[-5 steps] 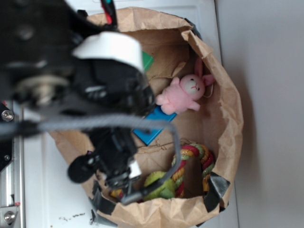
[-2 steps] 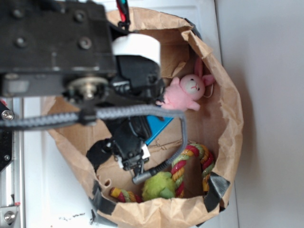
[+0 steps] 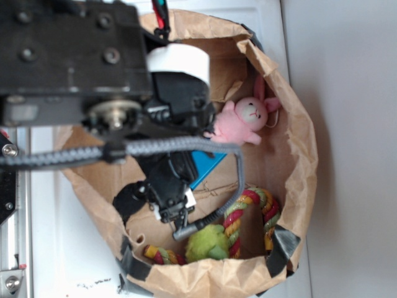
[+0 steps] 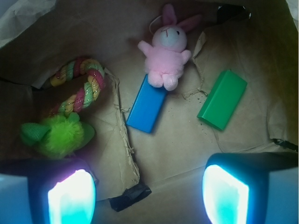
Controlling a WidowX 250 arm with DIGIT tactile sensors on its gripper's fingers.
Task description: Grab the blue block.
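The blue block (image 4: 147,103) lies flat on the brown paper floor of the bag, one end touching the feet of the pink plush bunny (image 4: 166,53). In the wrist view my gripper (image 4: 148,196) is open and empty, its two glowing pads spread wide, hovering above the floor short of the block. In the exterior view the arm covers most of the blue block (image 3: 209,162); only a corner shows beside the gripper (image 3: 175,214).
A green block (image 4: 223,99) lies to the right of the blue one. A braided rope toy (image 4: 79,86) with a fuzzy green ball (image 4: 56,135) lies left. Black tape (image 4: 128,196) sits on the floor. The paper bag wall (image 3: 298,143) rings everything.
From a second ago the arm swung right, further over the bag, now hiding the green block and most of the blue one. It has held still for the last half second.
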